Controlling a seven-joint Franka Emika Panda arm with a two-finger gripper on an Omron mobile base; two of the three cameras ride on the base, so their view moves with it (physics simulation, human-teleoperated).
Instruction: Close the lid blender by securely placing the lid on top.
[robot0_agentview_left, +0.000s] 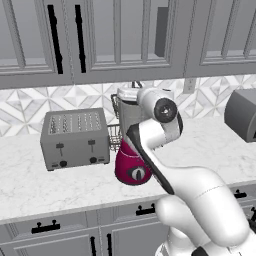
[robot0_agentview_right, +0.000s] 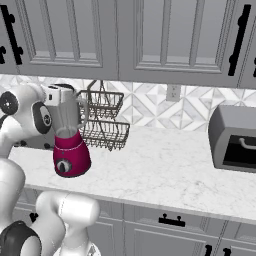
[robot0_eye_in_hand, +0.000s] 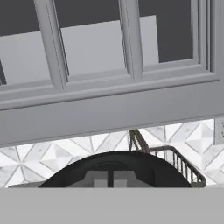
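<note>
Marble counter (robot0_agentview_right: 165, 170) runs across the lower half of both base views, with the blender (robot0_agentview_left: 131, 150) at centre of the left one, beside the toaster (robot0_agentview_left: 75, 138). White arm hides the jar's rim there. At the bottom centre of the hand view sits the black lid (robot0_eye_in_hand: 116, 168), with the gripper (robot0_eye_in_hand: 111, 178) closed right against it. Judged nearly done: lid seems on the jar; seating unconfirmed.
</note>
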